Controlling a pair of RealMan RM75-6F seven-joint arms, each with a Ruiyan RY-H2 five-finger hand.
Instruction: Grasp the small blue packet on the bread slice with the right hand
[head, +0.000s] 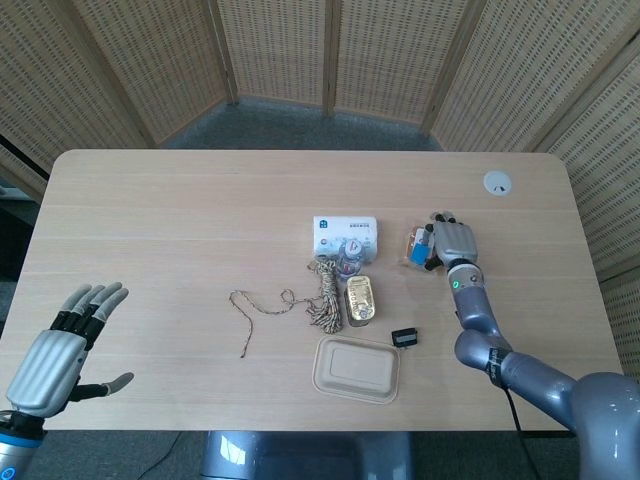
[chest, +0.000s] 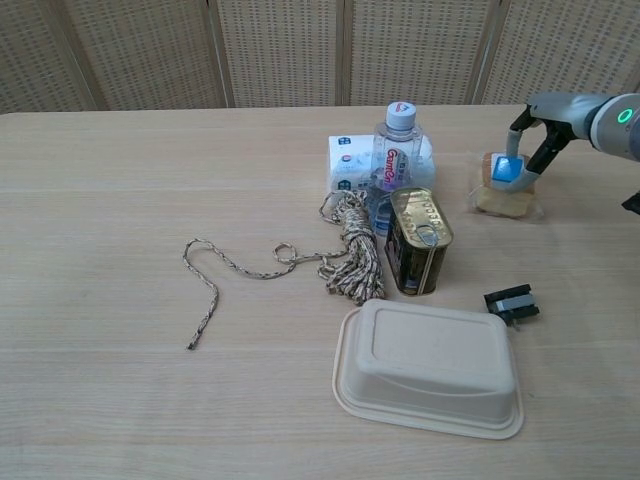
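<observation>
At the right of the chest frame, the fingers (chest: 518, 134) of the right hand (head: 448, 243) are closed on the small blue packet (chest: 507, 168), which is pinched between them directly over the bread slice (chest: 503, 198). Whether the packet is clear of the bread or resting on it cannot be told. The bread slice is wrapped in clear film and lies on the counter (head: 180, 210), right of centre.

To the left of the bread, a white tissue pack (chest: 348, 162), a water bottle (chest: 398, 150) and a gold tin can (chest: 418, 240) are grouped closely together. A coiled rope (chest: 345, 255) lies beside the can, with its loose end trailing toward the left of the frame. A beige lidded container (chest: 430, 367) is seen in the lower centre, and a small black clip (chest: 511, 303) is placed just above its right corner.

At the lower left of the head frame, the left hand (head: 58, 352) is held with fingers spread, holding nothing.
</observation>
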